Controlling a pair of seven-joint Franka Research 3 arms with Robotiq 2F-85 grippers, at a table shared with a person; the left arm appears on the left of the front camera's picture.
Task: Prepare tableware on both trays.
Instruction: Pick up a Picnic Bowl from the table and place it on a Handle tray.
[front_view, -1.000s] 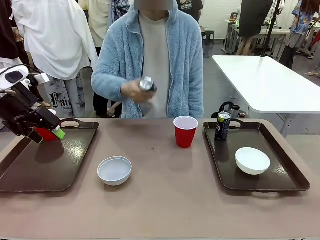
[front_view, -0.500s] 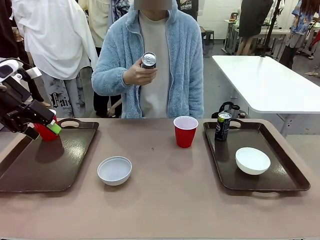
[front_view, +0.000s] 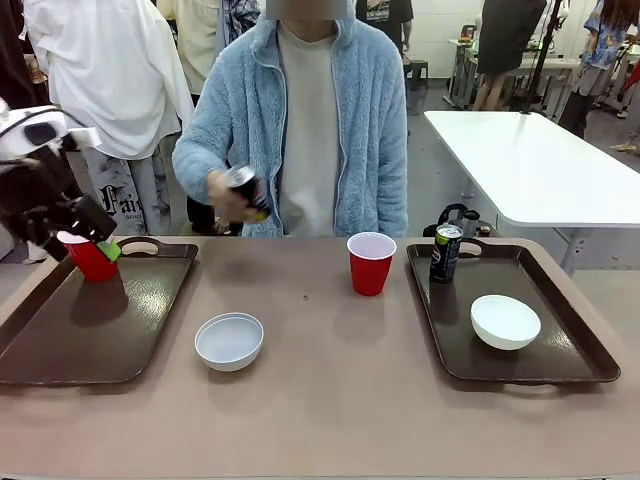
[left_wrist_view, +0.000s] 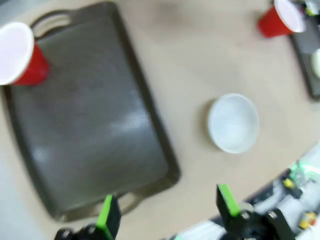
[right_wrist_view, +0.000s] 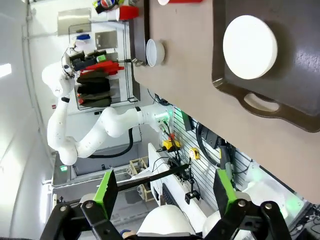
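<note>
Front view: the left gripper (front_view: 104, 247) hovers beside a red cup (front_view: 88, 260) standing at 11 o'clock on the left tray (front_view: 100, 345). A white bowl (front_view: 229, 341) sits on the bare table. A person's hand (front_view: 222, 196) holds a black can (front_view: 245, 188).

Left wrist view: the jaws are spread wide and empty, with the white bowl at 2 o'clock.

Right wrist view: the right gripper (right_wrist_view: 164, 190) is spread wide and holds nothing. A second bowl (right_wrist_view: 250, 46) lies on the right tray (right_wrist_view: 235, 87) at 1 o'clock.

The white bowl looks likely to be next: descend straight and pinch one rim.

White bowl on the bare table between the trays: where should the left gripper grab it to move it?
Pinch the rim of the white bowl from straight above, one finger inside and one outside. It sits upright, mouth up, low and wide, so a grasp across its body probably exceeds what the open left gripper can span.
</note>
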